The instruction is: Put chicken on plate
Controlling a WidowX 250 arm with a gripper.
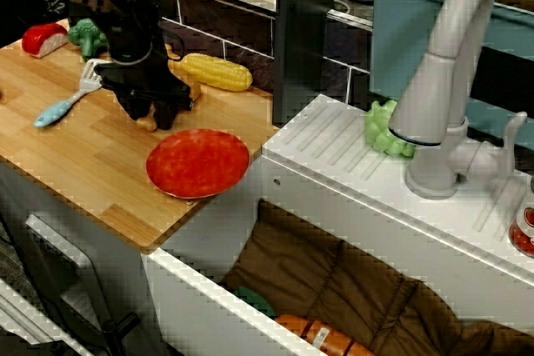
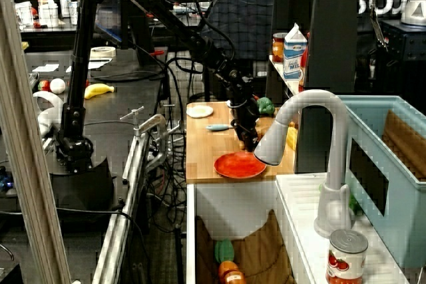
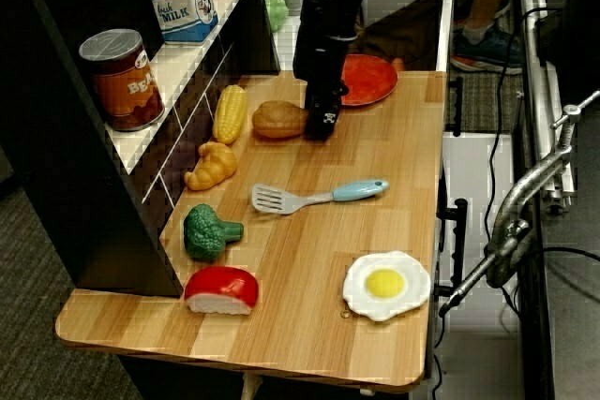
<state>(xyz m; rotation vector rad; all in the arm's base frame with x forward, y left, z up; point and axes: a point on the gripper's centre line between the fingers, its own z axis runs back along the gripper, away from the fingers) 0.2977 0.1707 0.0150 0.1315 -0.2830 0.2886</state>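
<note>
The chicken [image 3: 277, 119], a glossy tan-brown drumstick, lies on the wooden counter beside the corn. Its rounded bulb points toward the wall and its thin end runs under my gripper [image 3: 319, 126]. The black gripper is lowered to the counter over that thin end. In the front view the gripper [image 1: 157, 112] hides most of the chicken [image 1: 194, 87], and only tan slivers show. How far apart the fingers stand is hidden. The round red-orange plate [image 1: 198, 162] lies bare near the counter's edge, just past the gripper; it also shows in the side view [image 2: 239, 165].
Along the wall lie a yellow corn cob [image 1: 217, 72], a croissant [image 3: 212, 165], broccoli [image 3: 208, 231] and a red-white piece [image 3: 222, 289]. A blue-handled spatula [image 3: 317, 196] rests mid-counter and a fried egg [image 3: 385, 284] near the front edge. The sink unit with its faucet [image 1: 442, 81] adjoins the plate side.
</note>
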